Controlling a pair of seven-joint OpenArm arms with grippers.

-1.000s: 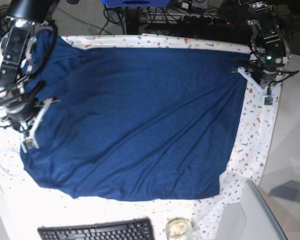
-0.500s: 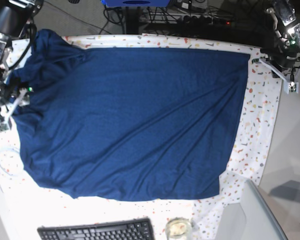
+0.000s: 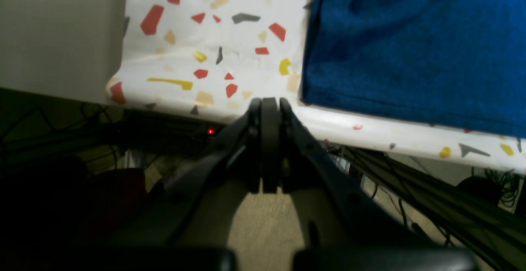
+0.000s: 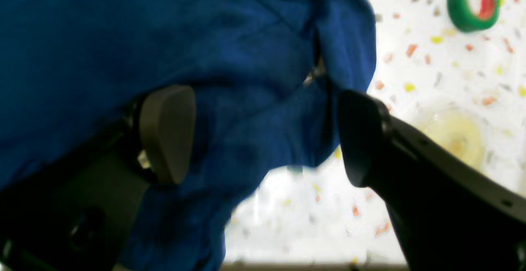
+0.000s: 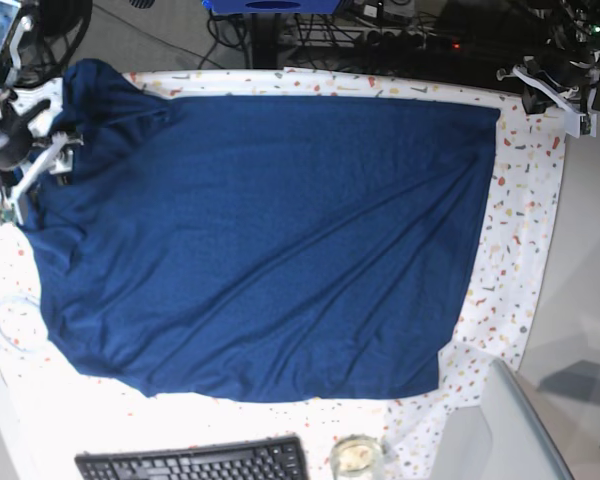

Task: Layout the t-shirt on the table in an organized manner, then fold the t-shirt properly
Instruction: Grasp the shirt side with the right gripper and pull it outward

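The dark navy t-shirt (image 5: 270,240) lies spread wide over the speckled table (image 5: 525,230), with diagonal wrinkles and its left end bunched near the far left corner. My right gripper (image 4: 263,135) is open above that bunched end of the t-shirt (image 4: 230,49); the fabric lies between and below its fingers (image 4: 168,131), not pinched. In the base view the right gripper (image 5: 30,180) is at the shirt's far left edge. My left gripper (image 3: 269,102) is shut on nothing, just off the table's (image 3: 205,37) far edge beside the t-shirt's corner (image 3: 411,45). It sits at the far right corner (image 5: 552,95).
A green and red tape roll (image 4: 472,2) lies on the table near the right gripper. A clear ring (image 5: 15,325) lies at the left edge. A keyboard (image 5: 195,462) and a glass jar (image 5: 358,455) sit at the front. A plain grey surface (image 5: 580,300) borders the right side.
The right gripper opened, let go of the shirt's left edge and moved toward the far left corner. The left arm drew back off the shirt to the far right corner, still shut.
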